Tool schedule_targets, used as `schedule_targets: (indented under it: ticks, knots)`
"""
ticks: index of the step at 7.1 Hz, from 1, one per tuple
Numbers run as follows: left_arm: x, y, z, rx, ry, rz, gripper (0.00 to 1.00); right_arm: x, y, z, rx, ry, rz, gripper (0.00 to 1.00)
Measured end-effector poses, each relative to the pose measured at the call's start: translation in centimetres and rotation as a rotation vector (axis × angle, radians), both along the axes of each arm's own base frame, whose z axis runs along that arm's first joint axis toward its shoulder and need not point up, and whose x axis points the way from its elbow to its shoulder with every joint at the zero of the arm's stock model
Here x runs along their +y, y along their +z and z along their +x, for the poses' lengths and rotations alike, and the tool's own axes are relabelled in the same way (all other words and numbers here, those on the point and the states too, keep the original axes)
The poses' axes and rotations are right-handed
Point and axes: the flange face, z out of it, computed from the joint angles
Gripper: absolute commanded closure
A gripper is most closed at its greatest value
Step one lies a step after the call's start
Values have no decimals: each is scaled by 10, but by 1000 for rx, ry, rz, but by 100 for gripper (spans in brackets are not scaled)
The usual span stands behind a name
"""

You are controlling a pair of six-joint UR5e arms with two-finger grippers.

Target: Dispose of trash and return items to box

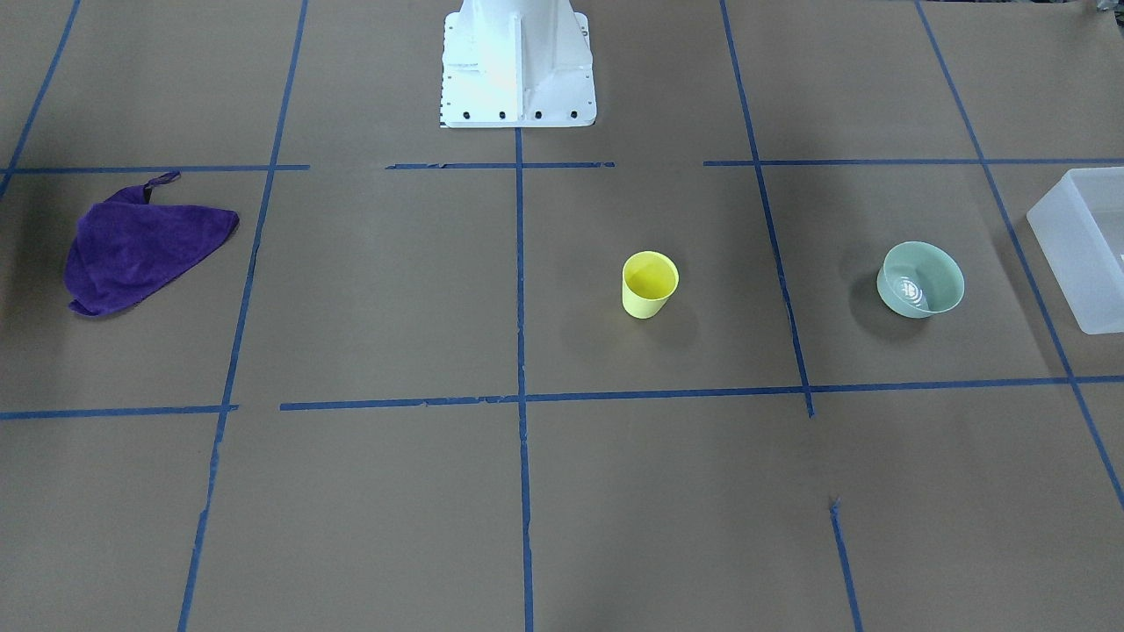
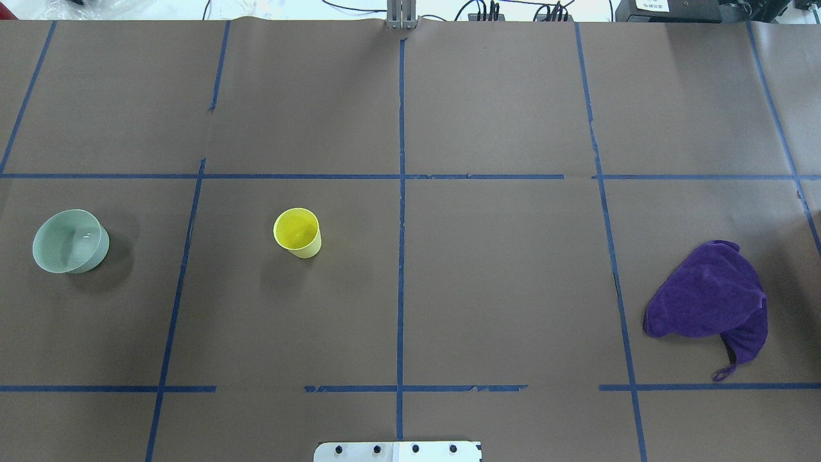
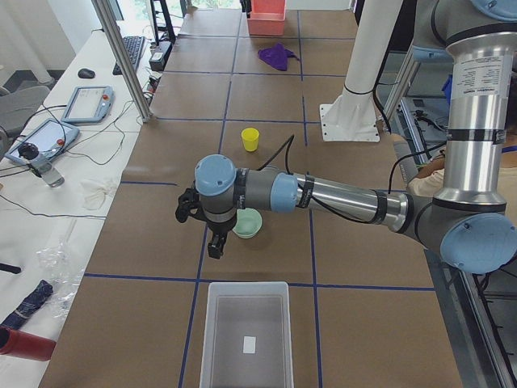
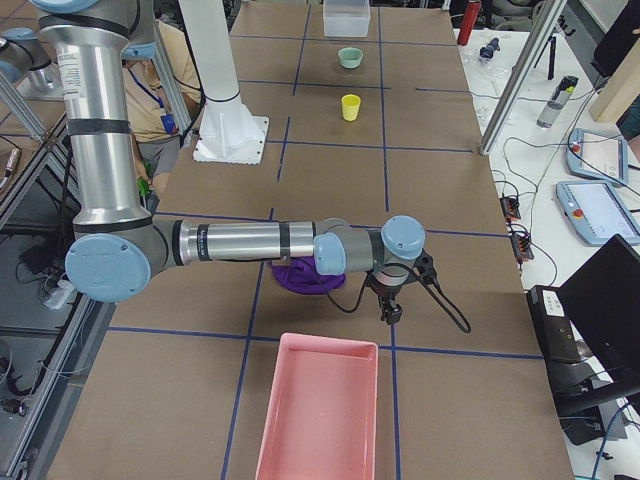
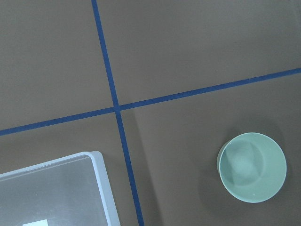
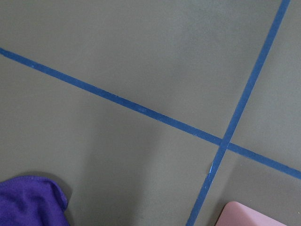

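**Operator:** Brown paper is all I see. What lies on it?

**Robot:** It covers my table (image 2: 500,282), crossed by blue tape lines (image 2: 401,256). Nearest me, on my right, a purple cloth (image 2: 712,298) lies crumpled.

**Operator:** And your fingers?

**Robot:** My left gripper (image 3: 212,246) hangs over the paper between the pale green bowl (image 3: 249,225) and the box (image 3: 246,339). My right gripper (image 4: 392,310) hangs just beside the cloth, near a pink tray (image 4: 320,405). Both show only from the table's ends, so I cannot tell whether the fingers are wide or narrow.

**Operator:** Where is the yellow cup (image 2: 297,232)?

**Robot:** Upright at mid-table, just left of the centre tape line, well apart from both grippers. The bowl stands further left. The frosted box sits beyond it at the left end.
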Motion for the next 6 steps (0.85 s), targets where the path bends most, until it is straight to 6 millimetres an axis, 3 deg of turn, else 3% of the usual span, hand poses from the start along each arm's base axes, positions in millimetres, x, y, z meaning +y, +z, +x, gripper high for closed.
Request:
schedule_targets:
  ticks: [1, 2, 3, 4, 6]
  knots:
    - [7, 12, 7, 21, 11, -1, 0, 3, 4, -1, 0, -1, 1, 0]
    - [7, 7, 29, 38, 21, 0, 0, 5, 7, -1, 1, -2, 0, 0]
    - [3, -11, 67, 57, 17, 0, 0, 5, 9, -6, 2, -10, 2, 0]
    - [4, -43, 115, 97, 8, 8, 0, 4, 10, -14, 1, -27, 15, 0]
    - [24, -119, 213, 209, -25, -77, 0, 3, 11, -21, 0, -39, 39, 0]
